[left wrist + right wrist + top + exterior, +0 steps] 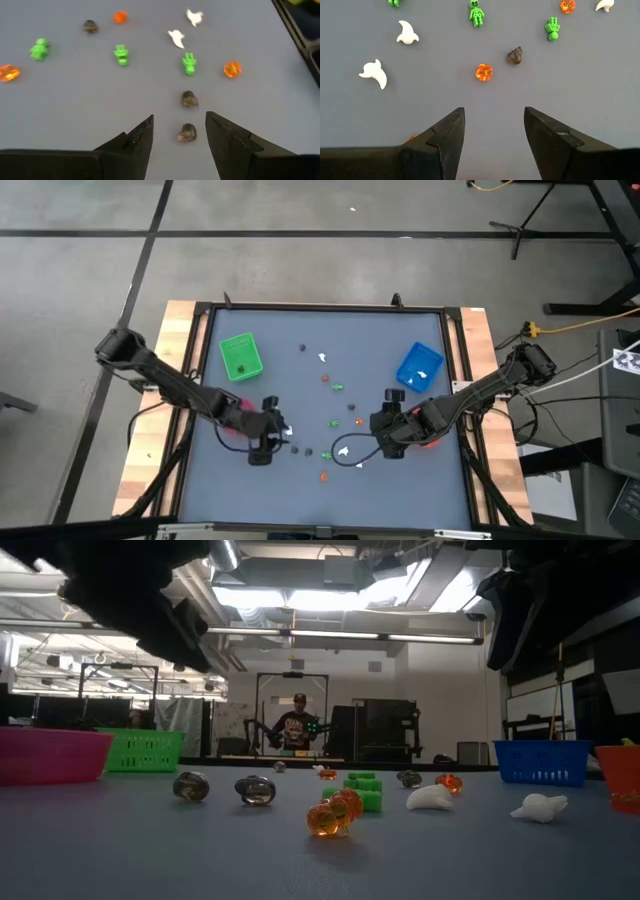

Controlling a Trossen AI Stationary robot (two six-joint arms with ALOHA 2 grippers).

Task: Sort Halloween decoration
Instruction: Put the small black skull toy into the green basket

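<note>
Left tool (179, 134) hangs open over the bench (75, 100), fingers (142, 137) empty, and a dark figure (187, 133) lies right between the tips in the left wrist view, so that looks like the pick in hand. To do it well: drop straight down, keep the figure centred, and close only once both tips are down at the bench surface; it's a small rounded lump and will likely squirt out if pinched off-centre. A second dark figure (188, 99) lies just beyond it, so don't overshoot forward or the tips will knock it. Right tool (494, 132) is also open and empty, hovering over bare bench; nearest pieces ahead of it are an orange pumpkin (483, 72) and a dark lump (514, 56), neither between its fingers, so it needs to advance before closing. The Halloween decoration is scattered loose across the middle of the bench between the two arms: white ghosts (374, 73), green skeleton-like figures (188, 64), translucent orange pumpkins (334, 813), dull dark pieces (256, 790); all tiny and mostly well apart from each other. High view shows a green tray (240, 355) on the left arm's side and a blue tray (420, 367) on the right arm's; low view shows a pink bowl (50, 755) and an orange bowl (622, 775) at the edges. Most figures are still out on the bench, so sorting looks far from done
</note>
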